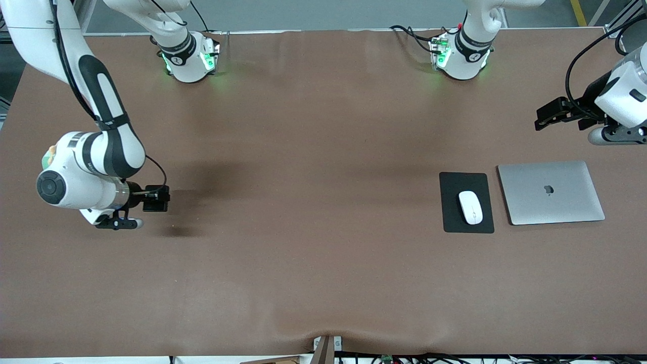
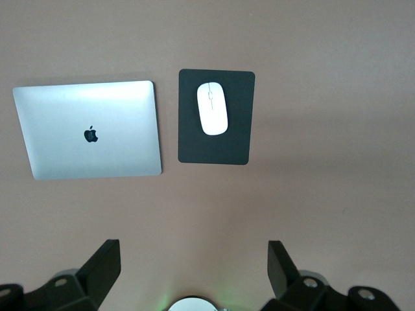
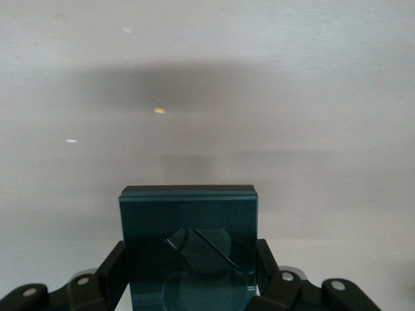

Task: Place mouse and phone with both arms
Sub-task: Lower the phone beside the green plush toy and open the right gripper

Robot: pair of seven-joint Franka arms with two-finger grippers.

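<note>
The white mouse (image 1: pixel 470 208) lies on a black mouse pad (image 1: pixel 466 202) beside a closed silver laptop (image 1: pixel 550 192), toward the left arm's end of the table. It also shows in the left wrist view (image 2: pixel 212 108). My left gripper (image 1: pixel 542 117) is open and empty, up in the air over bare table near the laptop. My right gripper (image 1: pixel 160 198) is shut on the black glossy phone (image 1: pixel 155 198) and holds it above the table at the right arm's end. In the right wrist view the phone (image 3: pixel 188 246) sits between the fingers (image 3: pixel 267 262).
The brown table (image 1: pixel 303 202) carries the mouse pad (image 2: pixel 216 116) and the laptop (image 2: pixel 89 129). The arms' green-lit bases (image 1: pixel 192 60) stand along the table's edge farthest from the front camera.
</note>
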